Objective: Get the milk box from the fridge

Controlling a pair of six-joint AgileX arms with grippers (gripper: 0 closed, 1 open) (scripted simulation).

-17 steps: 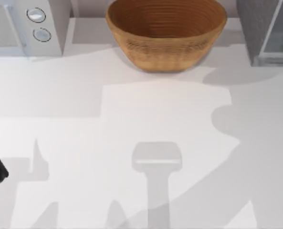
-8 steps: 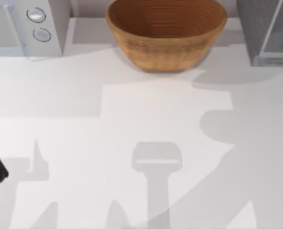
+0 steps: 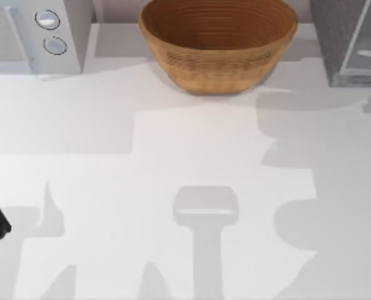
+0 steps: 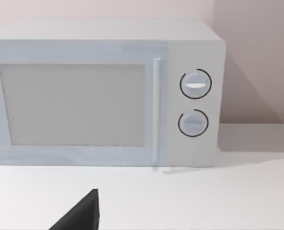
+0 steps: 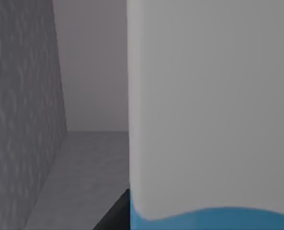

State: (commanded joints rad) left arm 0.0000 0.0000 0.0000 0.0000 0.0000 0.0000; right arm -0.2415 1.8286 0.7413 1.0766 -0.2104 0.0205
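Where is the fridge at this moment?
The fridge stands at the top view's far right back corner, just right of the wooden bowl; its speckled inner wall shows in the right wrist view.

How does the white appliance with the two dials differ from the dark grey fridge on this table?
The white appliance stands at the table's back left, the fridge at its back right. The appliance's body is plain white; the fridge's is dark grey and speckled. The appliance carries two round dials beside its door; the fridge shows none, only a pale glass door in a light grey frame. Both are boxy cabinets flanking the wooden bowl.
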